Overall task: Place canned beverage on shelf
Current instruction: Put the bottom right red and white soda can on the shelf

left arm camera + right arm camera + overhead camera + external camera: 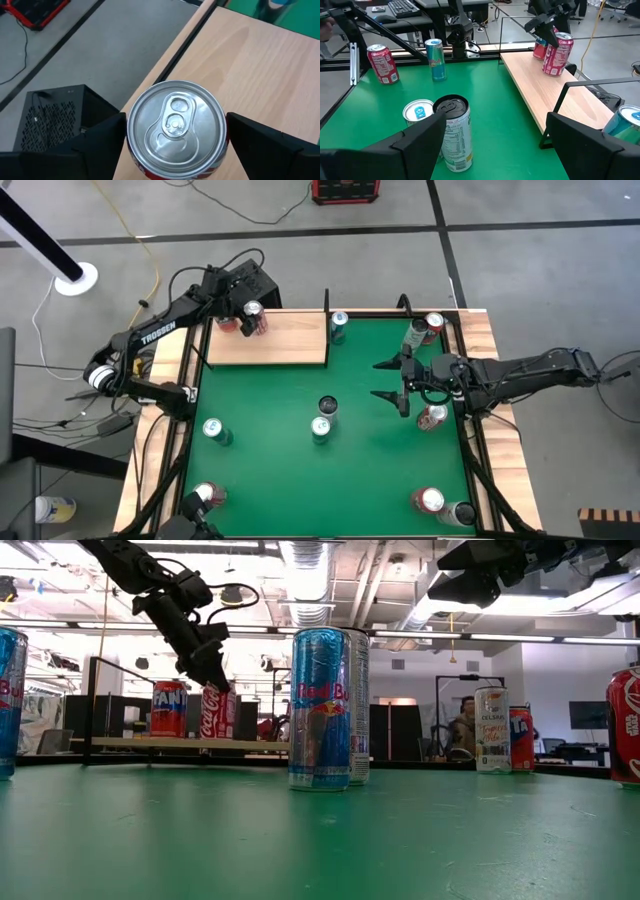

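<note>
Red Coca-Cola can (254, 319) stands upright on the pale-wood shelf (290, 340), near the shelf's far-left corner, w/ an orange Fanta can (168, 708) just beside it on the same board. Left gripper (248, 313) sits tilted over the Coke can, jaws straddling it; in the left wrist view the dark fingers (100, 137) flank the silver can top (176, 122) w/ no visible gap either side, so the grip doesn't look let go yet. Can's long axis is vertical but the gripper's approach axis is tilted, so the can stands at a slant to the fingers; judging by that, the placing step looks about done and the next move would be to let go and back clear, taking care not to clip the rim or nudge the Fanta.

Right gripper (392, 383) hangs spread open over the green tabletop's right half, holding nothing; a black-topped can (453, 131) stands just ahead of it in the right wrist view. Left arm is far nearer the shelf.

Views differ: the low view shows both shelf cans resting flat on the board and reads their labels, which the high view can't; the high view shows the shelf against the tabletop's far-left corner; the left wrist view alone shows the fingers against the can's sides. Other cans stay scattered on the felt, incl. a Red Bull can (320, 708) mid-table.
</note>
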`<act>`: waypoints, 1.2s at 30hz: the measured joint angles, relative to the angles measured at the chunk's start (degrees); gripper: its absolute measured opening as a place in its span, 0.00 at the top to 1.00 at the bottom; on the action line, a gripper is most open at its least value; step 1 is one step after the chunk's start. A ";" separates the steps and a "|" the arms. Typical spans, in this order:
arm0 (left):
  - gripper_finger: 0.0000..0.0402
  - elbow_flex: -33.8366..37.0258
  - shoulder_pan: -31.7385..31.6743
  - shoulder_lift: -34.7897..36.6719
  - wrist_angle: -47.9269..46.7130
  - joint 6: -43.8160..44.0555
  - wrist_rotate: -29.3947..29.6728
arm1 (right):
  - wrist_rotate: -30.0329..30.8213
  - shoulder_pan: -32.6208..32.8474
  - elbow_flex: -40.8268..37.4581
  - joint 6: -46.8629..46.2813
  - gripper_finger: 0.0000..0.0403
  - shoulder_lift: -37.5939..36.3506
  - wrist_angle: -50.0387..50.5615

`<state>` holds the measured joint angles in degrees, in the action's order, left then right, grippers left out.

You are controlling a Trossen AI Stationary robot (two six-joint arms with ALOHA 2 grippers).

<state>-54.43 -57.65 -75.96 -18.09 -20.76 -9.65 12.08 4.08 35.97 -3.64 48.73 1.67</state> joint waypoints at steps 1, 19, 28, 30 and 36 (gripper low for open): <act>0.18 0.00 0.00 0.00 0.00 -0.12 0.10 | 0.00 0.00 0.00 -0.04 0.09 0.00 0.00; 0.10 -3.20 0.01 0.00 -2.34 -1.11 1.11 | 0.00 0.00 0.00 -0.88 0.09 0.00 0.04; 0.10 -6.87 0.58 0.00 -5.31 -1.00 -0.55 | -0.02 -0.73 0.00 -0.87 0.09 0.00 0.02; 0.10 -6.95 1.12 0.00 -5.13 -0.80 -2.25 | -0.02 -1.25 0.00 -0.87 0.09 0.00 0.02; 0.10 -6.96 4.41 0.00 -2.74 -1.02 -3.14 | -0.02 -2.03 0.00 -0.96 0.09 0.02 -0.64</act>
<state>-61.39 -53.24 -75.96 -20.83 -21.78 -12.80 12.05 2.04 35.97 -4.60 48.75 1.04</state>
